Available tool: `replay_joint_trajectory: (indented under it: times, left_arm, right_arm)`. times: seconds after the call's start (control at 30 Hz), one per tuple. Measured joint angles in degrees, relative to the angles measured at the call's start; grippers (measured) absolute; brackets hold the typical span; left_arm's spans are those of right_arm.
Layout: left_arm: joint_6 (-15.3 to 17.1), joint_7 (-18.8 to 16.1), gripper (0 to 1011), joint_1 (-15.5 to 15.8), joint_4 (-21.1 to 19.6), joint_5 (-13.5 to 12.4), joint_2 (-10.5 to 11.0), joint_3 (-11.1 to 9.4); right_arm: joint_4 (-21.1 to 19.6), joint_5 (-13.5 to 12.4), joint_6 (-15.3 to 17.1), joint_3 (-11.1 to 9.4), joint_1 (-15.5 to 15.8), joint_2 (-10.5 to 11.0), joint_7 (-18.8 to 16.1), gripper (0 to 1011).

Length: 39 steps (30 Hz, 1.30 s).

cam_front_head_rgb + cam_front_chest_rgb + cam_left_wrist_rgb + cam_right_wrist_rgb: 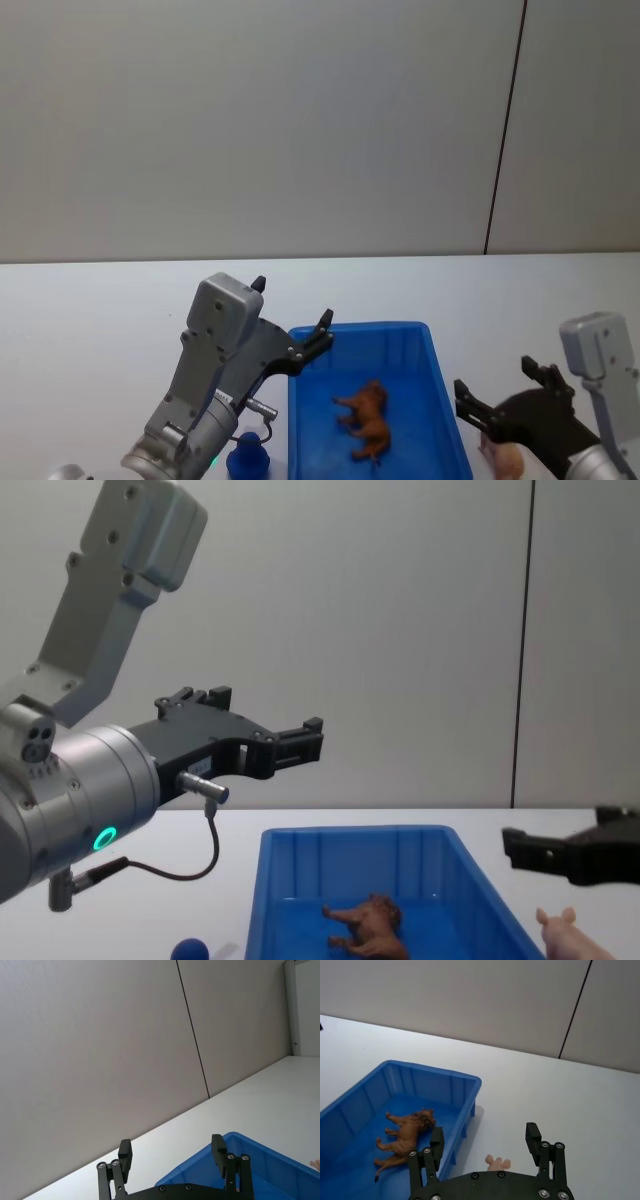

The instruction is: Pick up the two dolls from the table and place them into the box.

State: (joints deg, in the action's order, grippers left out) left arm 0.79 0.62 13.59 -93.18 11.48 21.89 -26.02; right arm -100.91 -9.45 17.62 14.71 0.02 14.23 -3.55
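The blue box point(360, 327) stands on the white table between my arms. A brown shaggy animal doll point(367, 421) lies on its side on the box floor point(407, 1132) point(365, 928). A pale pink pig doll point(505, 461) rests on the table just right of the box point(497, 1162) point(565, 930). My right gripper point(495, 381) hovers open right above the pig, holding nothing point(485, 1137). Raised over the box's left rim, my left gripper point(292, 303) is open and empty point(171, 1150) point(268, 715). A rounded blue toy point(247, 459) sits on the table left of the box, under the left arm.
The white table point(90, 330) stretches left, right and behind the box. A grey wall point(300, 120) with a dark vertical seam rises at the table's far edge. A cable loops under the left wrist point(195, 865).
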Motion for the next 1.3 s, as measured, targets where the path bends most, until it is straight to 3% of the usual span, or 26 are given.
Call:
replay_joint_trajectory:
  times: [0.7, 1.23, 1.3]
  left_arm:
    - [0.0, 0.0, 1001, 0.0, 0.0, 0.0, 0.0, 0.0]
    - [0.0, 0.0, 1001, 0.0, 0.0, 0.0, 0.0, 0.0]
    - [0.0, 0.0, 1001, 0.0, 0.0, 0.0, 0.0, 0.0]
  right_arm:
    - [0.8, -0.7, 1.9, -0.4, 3.5, 0.4, 4.2, 1001]
    - [4.0, -1.5, 1.4, -0.2, 4.1, -0.1, 2.3, 999]
    - [4.4, -1.5, 1.2, -0.2, 4.0, -0.1, 1.8, 941]
